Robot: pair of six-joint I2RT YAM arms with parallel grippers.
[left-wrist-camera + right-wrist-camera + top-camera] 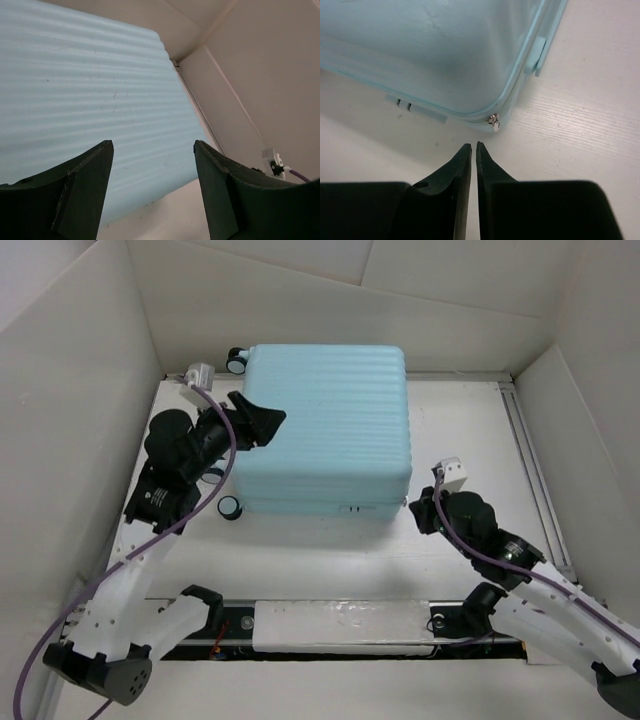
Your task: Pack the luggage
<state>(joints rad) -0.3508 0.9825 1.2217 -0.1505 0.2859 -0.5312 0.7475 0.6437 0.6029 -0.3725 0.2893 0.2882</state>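
Observation:
The luggage [325,425] is a pale aqua-blue ribbed hard-shell suitcase lying closed and flat at the back of the table, with caster wheels on its left side. My left gripper [262,425] is open, its fingers over the suitcase's left edge; the left wrist view shows the ribbed shell [90,90] between the spread fingers [153,145]. My right gripper [420,508] is shut and empty, close to the suitcase's near right corner. In the right wrist view its tips [473,145] sit just short of a small silver zipper pull [494,122] at that corner [470,60].
Caster wheels show at the back left [236,361] and front left [229,507]. White walls enclose the table on three sides. A metal rail [530,460] runs along the right edge. A dark slot [330,625] lies at the near edge between the arm bases.

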